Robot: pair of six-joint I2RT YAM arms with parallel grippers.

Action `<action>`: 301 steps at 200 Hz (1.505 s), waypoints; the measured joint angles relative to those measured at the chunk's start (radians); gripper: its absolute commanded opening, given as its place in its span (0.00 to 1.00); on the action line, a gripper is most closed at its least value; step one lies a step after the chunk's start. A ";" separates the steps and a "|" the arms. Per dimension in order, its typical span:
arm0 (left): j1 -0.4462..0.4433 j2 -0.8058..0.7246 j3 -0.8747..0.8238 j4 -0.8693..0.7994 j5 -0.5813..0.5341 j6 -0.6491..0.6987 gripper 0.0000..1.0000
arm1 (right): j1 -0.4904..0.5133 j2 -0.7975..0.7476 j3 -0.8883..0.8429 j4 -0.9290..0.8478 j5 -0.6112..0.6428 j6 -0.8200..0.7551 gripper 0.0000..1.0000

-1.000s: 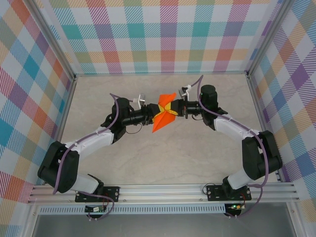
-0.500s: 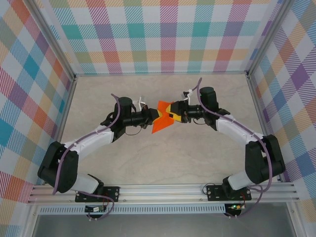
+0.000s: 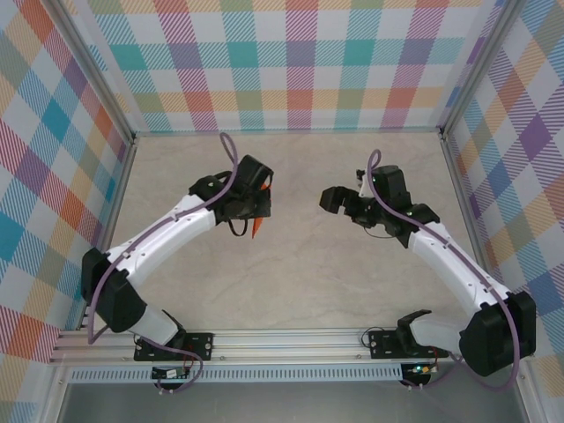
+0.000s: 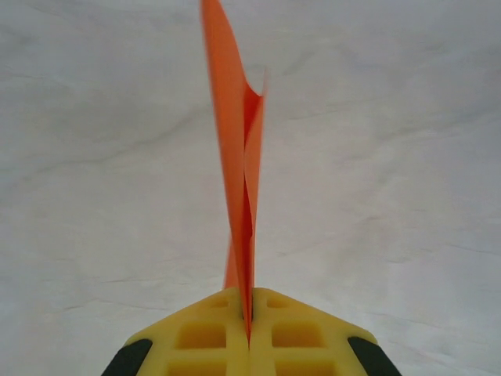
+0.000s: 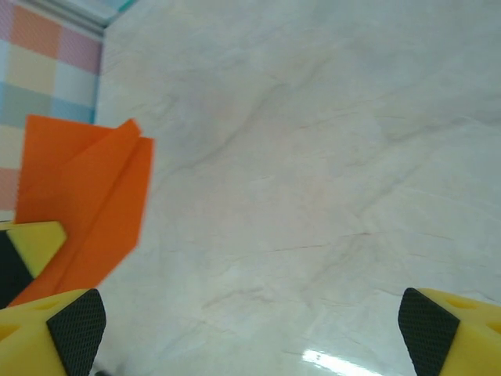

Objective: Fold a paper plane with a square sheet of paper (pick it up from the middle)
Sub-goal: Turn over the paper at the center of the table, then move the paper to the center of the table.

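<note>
- Top view: the white-and-black left arm [image 3: 167,233] reaches over the pale marbled desk [image 3: 308,291]. Its jaws are clamped on the folded bright orange paper [image 3: 258,226], which shows as a thin edge-on sliver left of centre. The white-and-black right arm [image 3: 441,256] has its jaws spread wide and empty, well apart from the paper.
- Left wrist view: two yellow fingers [image 4: 203,337] press together on the folded bright orange paper [image 4: 235,157], which is seen edge-on with its layers slightly parted.
- Right wrist view: yellow black-padded fingers [image 5: 39,329] sit far apart at the bottom corners. The paper [image 5: 94,196] shows its flat face at the left, over the desk [image 5: 313,157].
</note>
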 measured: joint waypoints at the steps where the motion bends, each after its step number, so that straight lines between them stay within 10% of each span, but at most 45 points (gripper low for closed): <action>1: -0.002 0.006 0.004 -0.009 -0.013 0.002 0.02 | 0.000 -0.001 -0.001 -0.001 0.003 0.000 0.99; 51: -0.040 0.222 0.053 -0.172 -0.367 0.016 0.05 | 0.000 -0.047 -0.051 -0.073 0.176 0.016 1.00; 134: -0.126 0.583 0.159 -0.198 -0.563 -0.081 0.14 | 0.000 -0.063 -0.096 -0.081 0.257 0.057 1.00; 201: -0.098 0.503 0.075 -0.034 -0.228 -0.073 0.70 | 0.000 -0.062 -0.109 -0.111 0.290 0.080 0.99; 251: 0.100 0.142 -0.068 0.136 0.117 -0.074 0.85 | 0.064 0.081 -0.086 -0.084 0.239 0.113 0.94; 301: 0.283 0.060 -0.238 0.217 0.218 -0.089 0.97 | 0.323 0.377 0.101 0.010 0.178 0.170 0.92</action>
